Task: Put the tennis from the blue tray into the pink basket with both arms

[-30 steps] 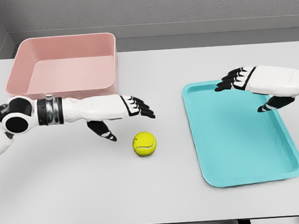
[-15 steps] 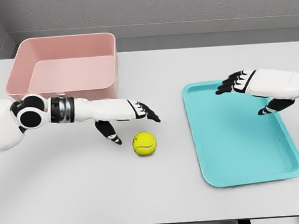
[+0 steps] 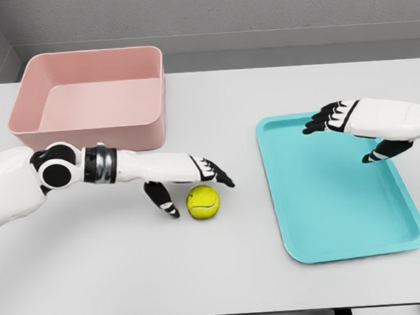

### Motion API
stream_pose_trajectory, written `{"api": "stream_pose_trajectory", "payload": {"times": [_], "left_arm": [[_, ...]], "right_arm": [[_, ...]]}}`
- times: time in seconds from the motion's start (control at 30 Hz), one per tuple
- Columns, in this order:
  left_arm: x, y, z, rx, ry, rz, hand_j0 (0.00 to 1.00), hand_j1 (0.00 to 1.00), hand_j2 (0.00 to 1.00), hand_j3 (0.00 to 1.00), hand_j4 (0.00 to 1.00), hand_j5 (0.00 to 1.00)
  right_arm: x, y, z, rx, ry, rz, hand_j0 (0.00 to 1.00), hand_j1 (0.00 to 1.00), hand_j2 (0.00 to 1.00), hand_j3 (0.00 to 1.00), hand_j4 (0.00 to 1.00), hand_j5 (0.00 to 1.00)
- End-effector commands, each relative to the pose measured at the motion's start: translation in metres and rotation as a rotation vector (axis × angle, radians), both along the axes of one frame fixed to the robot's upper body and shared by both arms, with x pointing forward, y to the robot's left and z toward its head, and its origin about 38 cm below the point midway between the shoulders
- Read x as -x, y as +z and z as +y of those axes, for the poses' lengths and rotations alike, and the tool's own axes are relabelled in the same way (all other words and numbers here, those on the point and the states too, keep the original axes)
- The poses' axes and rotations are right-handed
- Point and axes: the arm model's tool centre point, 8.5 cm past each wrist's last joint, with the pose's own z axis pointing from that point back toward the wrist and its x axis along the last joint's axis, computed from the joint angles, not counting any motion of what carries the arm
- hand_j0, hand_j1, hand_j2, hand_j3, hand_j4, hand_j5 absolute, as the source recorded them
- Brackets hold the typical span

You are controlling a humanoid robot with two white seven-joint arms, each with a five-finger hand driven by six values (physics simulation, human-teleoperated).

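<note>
White desk against grey wall, pink basket far left, blue tray right, tennis ball on desk beside spread-fingered left robot hand, right robot hand spread above tray

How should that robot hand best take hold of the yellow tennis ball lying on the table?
Around its middle, probably from above and its left. The tennis ball is round, so no side is special, and it rests free on the white table with open space around it. The left hand is open right beside it, thumb low at its left, fingers above: closing them across the widest part looks surest.
</note>
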Motion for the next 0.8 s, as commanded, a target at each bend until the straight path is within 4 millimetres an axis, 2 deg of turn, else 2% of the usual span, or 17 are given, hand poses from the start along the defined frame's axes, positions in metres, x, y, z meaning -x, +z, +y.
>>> {"api": "stream_pose_trajectory", "payload": {"times": [0.0, 0.07, 0.37, 0.7, 0.77], "left_arm": [[0.000, 0.000, -0.005, 0.009, -0.004, 0.005, 1.00, 1.00, 1.00, 1.00, 1.00, 1.00], [0.000, 0.000, -0.006, 0.009, -0.005, 0.004, 1.00, 1.00, 1.00, 1.00, 1.00, 1.00], [0.003, -0.009, -0.009, -0.006, -0.014, 0.018, 1.00, 1.00, 1.00, 1.00, 1.00, 1.00], [0.003, -0.009, -0.011, -0.003, -0.018, 0.019, 1.00, 1.00, 1.00, 1.00, 1.00, 1.00], [0.003, -0.009, -0.011, -0.003, -0.018, 0.019, 0.95, 0.95, 0.95, 0.95, 0.95, 0.95]], "right_arm": [[0.000, 0.000, -0.001, -0.004, -0.006, 0.005, 1.00, 1.00, 1.00, 1.00, 1.00, 1.00], [-0.001, -0.003, 0.004, -0.014, 0.005, 0.008, 1.00, 1.00, 1.00, 1.00, 1.00, 1.00], [-0.004, -0.008, 0.004, -0.017, -0.003, 0.019, 1.00, 1.00, 1.00, 1.00, 1.00, 1.00], [-0.007, -0.015, 0.007, -0.021, -0.003, 0.035, 1.00, 1.00, 1.00, 1.00, 1.00, 1.00], [-0.007, -0.015, 0.008, -0.024, -0.002, 0.036, 1.00, 1.00, 1.00, 1.00, 1.00, 1.00]]}}
